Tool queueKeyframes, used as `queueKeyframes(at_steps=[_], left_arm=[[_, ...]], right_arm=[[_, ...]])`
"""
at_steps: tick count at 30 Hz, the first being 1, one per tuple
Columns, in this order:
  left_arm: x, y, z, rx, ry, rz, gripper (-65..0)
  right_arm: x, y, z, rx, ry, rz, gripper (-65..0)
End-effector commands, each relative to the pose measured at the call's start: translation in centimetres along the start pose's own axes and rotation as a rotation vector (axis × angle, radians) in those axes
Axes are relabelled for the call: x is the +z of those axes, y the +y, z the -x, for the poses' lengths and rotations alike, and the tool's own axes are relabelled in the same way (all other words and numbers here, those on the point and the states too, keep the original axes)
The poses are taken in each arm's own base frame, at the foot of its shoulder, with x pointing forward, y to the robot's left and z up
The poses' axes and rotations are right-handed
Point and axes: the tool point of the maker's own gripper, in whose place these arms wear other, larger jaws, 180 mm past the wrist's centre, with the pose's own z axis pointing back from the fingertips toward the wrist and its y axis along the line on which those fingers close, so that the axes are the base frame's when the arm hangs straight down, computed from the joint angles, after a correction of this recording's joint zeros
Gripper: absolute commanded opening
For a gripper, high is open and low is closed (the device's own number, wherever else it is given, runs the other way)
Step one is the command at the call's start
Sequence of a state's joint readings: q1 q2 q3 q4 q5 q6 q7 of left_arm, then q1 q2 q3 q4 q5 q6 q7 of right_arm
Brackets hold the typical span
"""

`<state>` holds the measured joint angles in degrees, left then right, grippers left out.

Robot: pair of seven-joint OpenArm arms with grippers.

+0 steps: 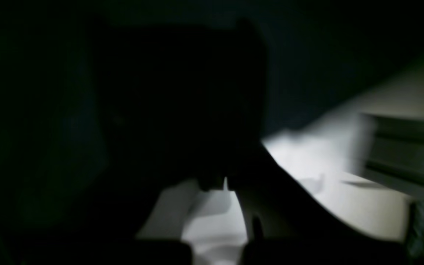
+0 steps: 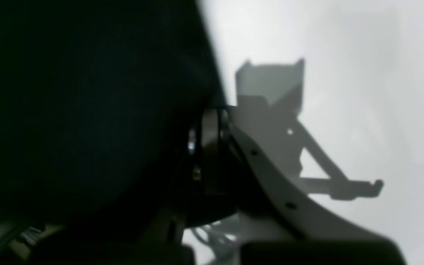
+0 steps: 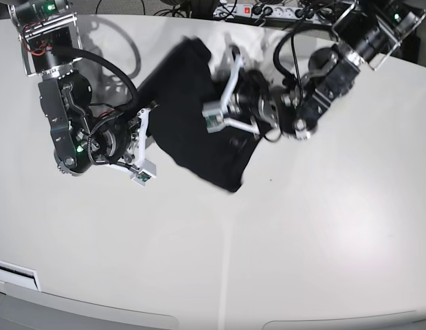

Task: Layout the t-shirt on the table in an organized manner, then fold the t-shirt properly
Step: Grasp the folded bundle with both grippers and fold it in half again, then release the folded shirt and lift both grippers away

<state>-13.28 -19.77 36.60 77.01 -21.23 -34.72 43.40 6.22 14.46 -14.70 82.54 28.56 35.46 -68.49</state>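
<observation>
The black t-shirt (image 3: 185, 117) hangs bunched between my two grippers above the off-white table (image 3: 302, 240). At the shirt's left edge in the base view, my right gripper (image 3: 146, 115) is shut on the fabric. My left gripper (image 3: 232, 62) is shut on the shirt's upper right part. In the right wrist view the t-shirt (image 2: 87, 110) fills the left half, and the gripper (image 2: 215, 119) closes on its edge over the table (image 2: 381, 73). The left wrist view is mostly dark t-shirt (image 1: 123, 110), with the gripper (image 1: 225, 184) a dim silhouette against the table (image 1: 307, 162).
A power strip with cables (image 3: 268, 12) lies along the table's back edge. A grey rail (image 1: 403, 154) shows blurred on the right of the left wrist view. The table's curved front edge (image 3: 96, 309) runs along the bottom of the base view.
</observation>
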Motion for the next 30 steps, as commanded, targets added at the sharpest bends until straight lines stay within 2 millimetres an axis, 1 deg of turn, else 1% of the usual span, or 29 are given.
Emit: queueKeyframes(at_steps=[1, 4, 6, 8, 10, 12, 15, 17, 18, 19, 21, 23, 24, 25, 27, 30], left_arm=[[0.9, 2.2, -1.1, -0.010, -0.025, -0.058, -65.0], [1.5, 5.6, -1.1, -0.014, -0.022, -0.130, -65.0], [2.2, 7.7, -1.2, -0.011, -0.011, -0.166, -65.0], [3.0, 8.8, -1.2, 0.007, 0.031, -0.176, -65.0], [3.9, 9.2, -1.6, 0.048, 0.066, -0.174, -65.0], [4.9, 9.1, -2.1, 0.094, 0.070, -0.165, -65.0], [6.7, 8.6, -3.5, 0.173, -0.010, -0.113, -65.0], [8.4, 8.9, -4.4, 0.211, -0.063, -0.093, -65.0], [9.4, 9.1, -4.8, 0.215, -0.093, -0.088, -65.0], [10.5, 9.3, -5.3, 0.216, -0.127, -0.085, -65.0], [12.7, 9.8, -6.3, 0.232, -0.207, -0.067, -65.0], [14.8, 9.9, -6.8, 0.262, -0.304, -0.031, -65.0], [15.5, 9.5, -6.7, 0.268, -0.345, -0.004, -65.0], [15.9, 8.9, -6.2, 0.270, -0.374, 0.028, -65.0], [15.8, 7.5, -4.6, 0.340, -0.388, 0.086, -65.0], [15.4, 5.2, -2.5, 0.413, -0.400, 0.144, -65.0]], right_arm=[[0.8, 0.7, -1.1, 0.010, -0.049, -0.010, -65.0], [1.5, 3.5, -0.9, -0.005, -0.093, -0.039, -65.0], [2.1, 5.0, -1.1, -0.018, -0.139, -0.045, -65.0], [2.9, 5.4, -1.5, -0.030, -0.187, -0.009, -65.0], [3.8, 4.4, -1.7, -0.045, -0.226, 0.065, -65.0], [4.5, 2.9, -1.4, -0.088, -0.253, 0.133, -65.0], [5.6, 0.7, -0.8, -0.159, -0.273, 0.184, -65.0], [6.6, -0.6, -0.6, -0.210, -0.302, 0.203, -65.0], [7.0, -0.8, -0.6, -0.229, -0.324, 0.189, -65.0], [7.5, -0.8, -0.6, -0.235, -0.346, 0.157, -65.0], [8.7, 0.0, -0.9, -0.219, -0.403, 0.054, -65.0], [10.4, 1.6, -1.5, -0.189, -0.496, -0.083, -65.0], [11.5, 2.5, -1.7, -0.190, -0.551, -0.161, -65.0], [12.6, 3.4, -1.9, -0.213, -0.606, -0.242, -65.0], [15.2, 4.8, -2.6, -0.252, -0.752, -0.374, -65.0], [15.4, 4.1, -0.7, -0.308, -0.750, -0.335, -65.0]])
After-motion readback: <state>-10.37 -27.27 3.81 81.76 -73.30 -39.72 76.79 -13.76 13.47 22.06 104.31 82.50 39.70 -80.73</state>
